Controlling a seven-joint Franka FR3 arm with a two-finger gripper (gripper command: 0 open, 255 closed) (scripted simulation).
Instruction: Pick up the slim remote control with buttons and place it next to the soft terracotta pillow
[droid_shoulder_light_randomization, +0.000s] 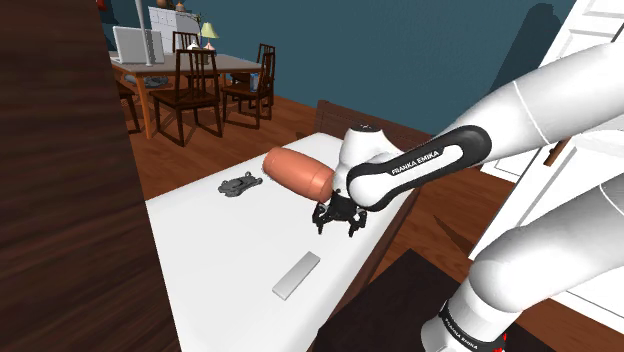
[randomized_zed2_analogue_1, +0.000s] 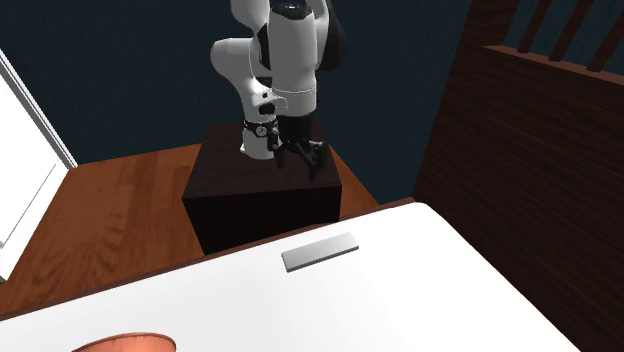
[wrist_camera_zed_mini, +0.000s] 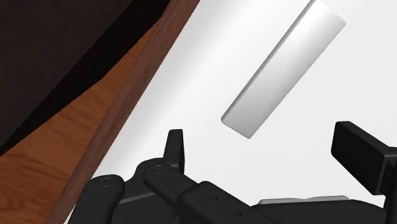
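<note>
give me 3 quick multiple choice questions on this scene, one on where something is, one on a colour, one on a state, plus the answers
1. Where does the remote lie relative to the pillow?
A) on top of it
B) on the same white surface, apart from it
C) tucked under it

2. What colour is the remote?
A) black
B) red
C) plain light grey

3. What state is the end effector in?
A) open, holding nothing
B) shut on the remote
C) shut on the pillow

Answers:
1 B: the shoulder view shows bare white surface between the two.
2 C: it is drawn as a flat light grey slab in every view.
3 A: in the wrist view the fingers stand apart, and the remote lies beyond them untouched.
</note>
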